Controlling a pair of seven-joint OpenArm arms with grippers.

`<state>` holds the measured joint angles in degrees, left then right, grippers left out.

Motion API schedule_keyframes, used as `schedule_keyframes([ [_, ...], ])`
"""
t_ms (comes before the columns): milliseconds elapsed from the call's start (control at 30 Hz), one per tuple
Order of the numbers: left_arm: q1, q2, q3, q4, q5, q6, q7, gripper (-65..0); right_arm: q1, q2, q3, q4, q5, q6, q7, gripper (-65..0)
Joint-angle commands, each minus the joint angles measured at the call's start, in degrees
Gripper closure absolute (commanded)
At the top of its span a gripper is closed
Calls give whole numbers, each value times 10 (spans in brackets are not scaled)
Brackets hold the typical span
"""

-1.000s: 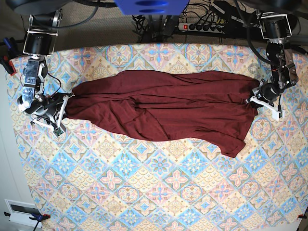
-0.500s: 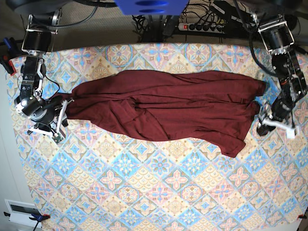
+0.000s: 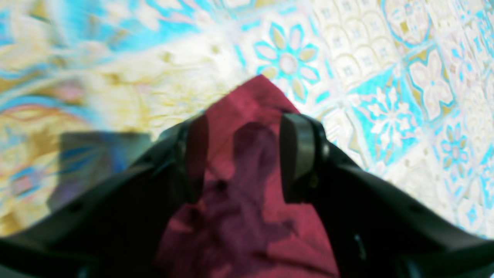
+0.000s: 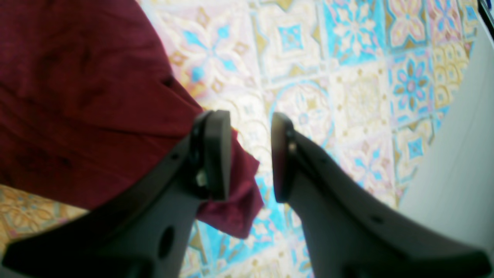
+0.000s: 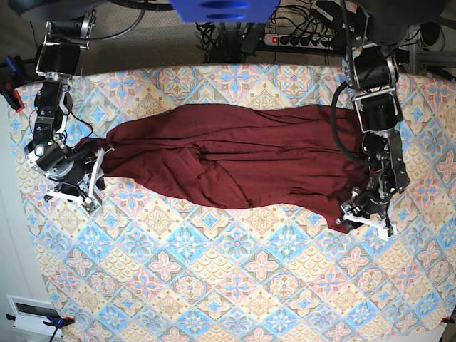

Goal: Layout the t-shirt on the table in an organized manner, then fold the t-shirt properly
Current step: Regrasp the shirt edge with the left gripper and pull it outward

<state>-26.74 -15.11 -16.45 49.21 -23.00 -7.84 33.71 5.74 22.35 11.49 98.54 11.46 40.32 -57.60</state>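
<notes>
The dark maroon t-shirt [image 5: 242, 157] lies stretched sideways across the far half of the patterned table [image 5: 235, 285], wrinkled, with a flap hanging toward its lower right corner. My left gripper [image 5: 360, 214] hovers at that corner. In the left wrist view it [image 3: 247, 154] is open, its fingers straddling a pointed tip of the t-shirt [image 3: 254, 100] that lies on the table [image 3: 386, 77]. My right gripper [image 5: 91, 178] is at the shirt's left end. In the right wrist view it [image 4: 249, 154] is open, with the shirt's edge [image 4: 77, 96] beside one finger and the table [image 4: 328, 58] showing in the gap.
A power strip [image 5: 299, 39] and cables lie behind the table's far edge. A white box [image 5: 32, 310] sits on the floor at lower left. The table's left edge runs close to my right arm, with pale floor [image 4: 463, 135] beyond it.
Both grippers have opened and let go of the shirt's ends. My left arm has swung from the shirt's right end down to its lower right corner. The right gripper shifted only slightly.
</notes>
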Motion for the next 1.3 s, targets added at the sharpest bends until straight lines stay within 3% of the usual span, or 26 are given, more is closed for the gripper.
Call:
schedule_keyframes([
  [0, -29, -2, 1, -13, 4, -3, -21, -293, 11, 10, 5, 10, 4, -3, 9, -167],
  [300, -76, 14, 1, -122, 49, -5, -67, -275, 13, 10, 7, 9, 4, -3, 9, -167],
  [400, -76, 15, 1, -122, 44, -6, -66, -174, 14, 10, 7, 7, 4, -3, 9, -167],
  [467, -76, 22, 1, -122, 44, -6, -66, -34, 14, 10, 5, 4, 4, -3, 9, -167],
  [500, -76, 23, 1, -121, 44, -5, -65, 0, 15, 10, 5, 4, 4, -3, 9, -167],
  [567, -75, 22, 1, -107, 43, -6, -41, -1, 15, 10, 3, 4, 4, -3, 9, -167],
  [700, -37, 22, -1, 18, 37, -9, 10, 0, 15, 10, 3, 1, 4, -3, 9, -167],
  [800, 12, 20, -2, 156, -5, -31, 58, 0, 15, 10, 3, -12, 4, -3, 9, -167],
  [933, 68, -2, -10, 294, -75, -33, 101, 0, 15, 10, 3, -21, 4, -3, 11, -167],
  [1167, 163, -22, -133, 454, -179, -37, 171, 0, 15, 10, 3, -21, 4, -3, 10, -167],
  [1267, 207, -38, -189, 511, -237, -68, 213, 0, 15, 10, 3, -21, 4, -3, 9, -167],
])
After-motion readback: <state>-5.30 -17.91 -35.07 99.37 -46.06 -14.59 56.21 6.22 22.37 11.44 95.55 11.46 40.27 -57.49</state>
